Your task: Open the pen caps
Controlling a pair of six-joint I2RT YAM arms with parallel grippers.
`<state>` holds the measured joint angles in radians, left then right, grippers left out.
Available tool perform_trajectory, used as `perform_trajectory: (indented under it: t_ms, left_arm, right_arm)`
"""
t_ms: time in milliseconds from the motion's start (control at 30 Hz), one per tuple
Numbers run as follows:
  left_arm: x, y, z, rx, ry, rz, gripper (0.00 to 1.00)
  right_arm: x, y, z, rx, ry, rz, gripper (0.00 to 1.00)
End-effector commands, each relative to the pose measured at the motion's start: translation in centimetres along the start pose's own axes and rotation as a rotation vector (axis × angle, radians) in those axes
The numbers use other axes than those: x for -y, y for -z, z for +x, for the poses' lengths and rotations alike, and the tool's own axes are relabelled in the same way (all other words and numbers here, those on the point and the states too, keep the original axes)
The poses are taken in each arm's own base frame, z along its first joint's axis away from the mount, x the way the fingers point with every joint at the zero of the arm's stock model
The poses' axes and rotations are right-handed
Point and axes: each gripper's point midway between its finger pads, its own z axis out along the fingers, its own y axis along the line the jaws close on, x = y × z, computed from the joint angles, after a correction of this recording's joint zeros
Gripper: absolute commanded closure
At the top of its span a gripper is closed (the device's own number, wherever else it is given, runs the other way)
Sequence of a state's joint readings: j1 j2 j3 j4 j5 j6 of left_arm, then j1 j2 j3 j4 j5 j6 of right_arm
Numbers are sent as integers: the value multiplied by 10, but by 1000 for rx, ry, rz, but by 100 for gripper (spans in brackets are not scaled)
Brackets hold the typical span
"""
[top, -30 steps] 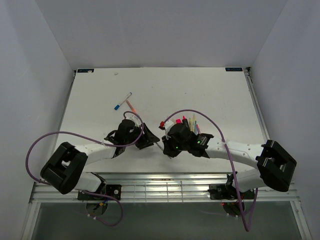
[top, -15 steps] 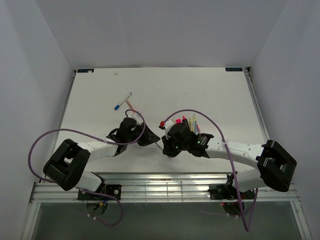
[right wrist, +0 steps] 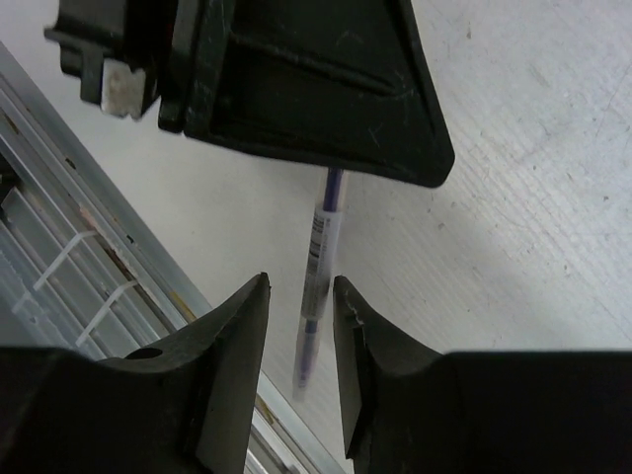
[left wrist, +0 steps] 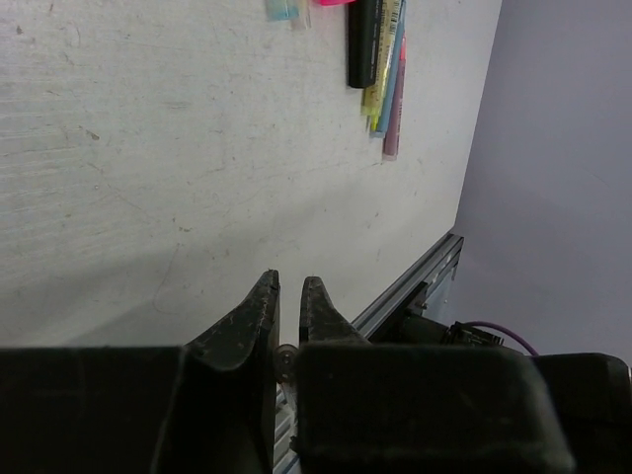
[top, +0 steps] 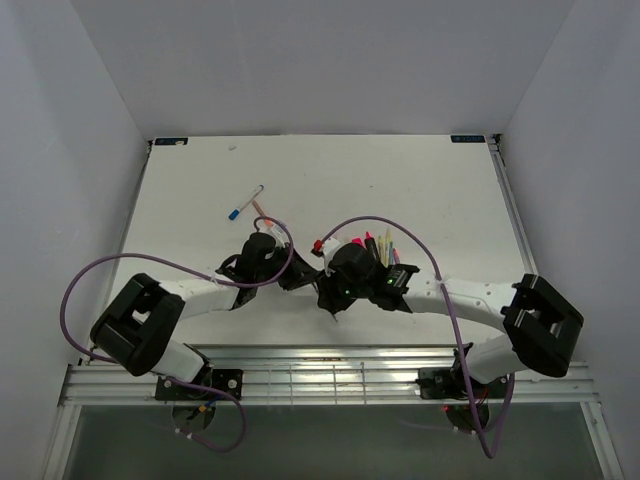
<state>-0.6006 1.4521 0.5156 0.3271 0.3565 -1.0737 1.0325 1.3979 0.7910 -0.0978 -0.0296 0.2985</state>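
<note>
Two pincers meet over the desk (top: 400, 180): the left pincer (left wrist: 289, 281) is closed to a sliver, a pen held between its tips; the right pincer (right wrist: 299, 281) stands partly open, straddling that clear blue-ink pen (right wrist: 321, 247) without gripping it. Farther left, a blue pen cap (top: 233, 213) ends a white pen (top: 250, 199) lying diagonally, cap toward the arms

Robot test lab is being indicated. White table (top: 400, 190) is being boxed in by plain pale walls (top: 300, 60) on three sides. Left arm (top: 190, 295) and right arm (top: 470, 298) are being carried on a metal rail frame (top: 330, 375); purple cables (top: 372, 219) are being left exposed.
</note>
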Motion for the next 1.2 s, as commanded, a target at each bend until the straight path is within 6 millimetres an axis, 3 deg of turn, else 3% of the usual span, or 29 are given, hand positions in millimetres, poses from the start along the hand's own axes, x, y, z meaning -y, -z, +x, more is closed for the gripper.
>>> perform_trajectory:
  t_ms: [0, 100, 333, 533, 700, 833, 933, 1000, 1067, 1167]
  left_arm:
    - [20, -1, -4, -3, -27, 49, 100]
    - [24, 0, -4, -3, -33, 58, 100]
    - [34, 0, -8, 0, -40, 81, 100]
    - [37, -9, -12, -16, 1, 63, 100]
    - [45, -17, -41, 55, -47, -34, 100]
    - [64, -18, -68, 115, -80, -75, 100]
    - [68, -16, -72, 115, -71, -74, 100]
    - [71, -16, -73, 112, -55, -58, 100]
    - [74, -16, -70, 98, -51, -20, 100]
    - [90, -9, -68, 99, -105, 110, 100]
  right_arm:
    - [-12, -6, -33, 73, 31, -33, 61]
    - [-12, -12, -38, 74, 34, -32, 62]
    - [-1, -19, -23, 32, 30, 14, 92]
    - [26, -20, -3, 6, 53, 177, 92]
    - [40, -14, 12, -50, 142, 296, 92]
    - [57, -7, 20, -84, 184, 392, 92]
    - [69, 0, 19, -93, 208, 464, 92]
    - [66, 0, 21, -91, 205, 435, 92]
    - [61, 1, 9, -27, 154, 364, 92]
    - [48, 2, 10, 3, 106, 220, 92]
